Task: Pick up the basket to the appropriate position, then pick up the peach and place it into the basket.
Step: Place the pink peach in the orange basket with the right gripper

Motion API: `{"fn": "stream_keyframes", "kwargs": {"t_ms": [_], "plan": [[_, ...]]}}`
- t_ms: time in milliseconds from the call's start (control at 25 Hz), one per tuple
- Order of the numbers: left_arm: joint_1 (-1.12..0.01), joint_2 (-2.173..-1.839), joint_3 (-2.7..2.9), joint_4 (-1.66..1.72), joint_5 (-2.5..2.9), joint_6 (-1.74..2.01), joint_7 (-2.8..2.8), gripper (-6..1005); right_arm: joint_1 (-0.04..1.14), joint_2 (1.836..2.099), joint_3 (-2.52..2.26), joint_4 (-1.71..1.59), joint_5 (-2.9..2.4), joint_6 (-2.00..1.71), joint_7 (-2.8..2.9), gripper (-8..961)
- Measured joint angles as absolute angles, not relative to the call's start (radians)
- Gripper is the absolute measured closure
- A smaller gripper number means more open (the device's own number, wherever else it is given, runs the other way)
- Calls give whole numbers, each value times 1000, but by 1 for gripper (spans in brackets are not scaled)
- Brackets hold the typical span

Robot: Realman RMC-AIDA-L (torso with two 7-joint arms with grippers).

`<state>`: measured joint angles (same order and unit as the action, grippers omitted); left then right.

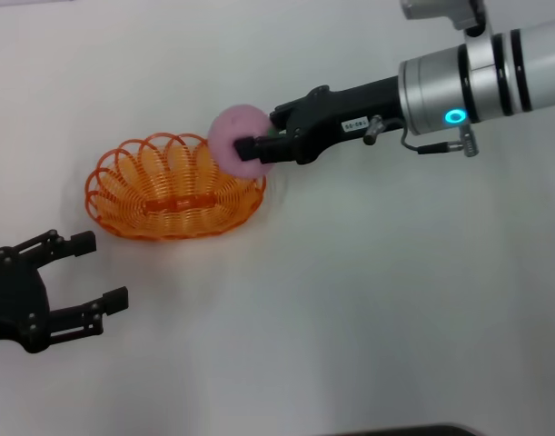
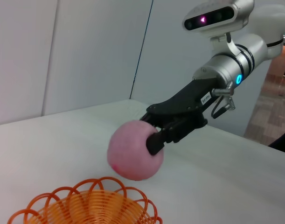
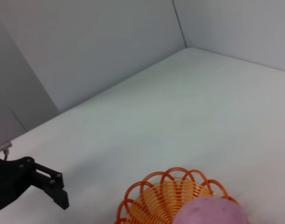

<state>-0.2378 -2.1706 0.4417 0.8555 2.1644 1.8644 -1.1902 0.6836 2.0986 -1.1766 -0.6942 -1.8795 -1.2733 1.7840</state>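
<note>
While the white table (image 1: pixel 368 300) stretches bare beneath, the oval orange basket of looped plastic coils (image 1: pixel 173 188) sits on it, just below the right gripper (image 1: pixel 252 150), whose jaws are opening to let go of the round pink toy peach (image 1: pixel 237 140) above the basket's rim. Well apart, the left gripper (image 1: pixel 97 269) rests with jaws spread wide, empty.

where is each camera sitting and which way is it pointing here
Head view: from the robot's head, looking down at the table; shows the open left gripper and the right gripper releasing the peach over the basket rim.
Left wrist view: low by the basket, facing the right arm and peach.
Right wrist view: above the peach, facing the left gripper.
All three share basket and peach.
</note>
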Motion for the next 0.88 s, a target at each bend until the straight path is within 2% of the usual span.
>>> {"fn": "stream_keyframes", "kwargs": {"t_ms": [120, 320, 560, 880], "plan": [[-238, -2171, 442, 854, 2164, 1863, -1190, 127, 686, 2099, -1199, -688, -1855, -1255, 1769, 631], [-238, -2171, 442, 853, 2164, 1864, -1190, 127, 686, 2099, -1215, -685, -1820, -1250, 1738, 379], [-238, -2171, 442, 853, 2163, 1865, -1190, 127, 685, 2096, -1211, -662, -1806, -1249, 1721, 188], [-238, -2171, 440, 853, 2163, 1867, -1190, 127, 645, 2091, -1201, -661, -1774, -1258, 1656, 184]]}}
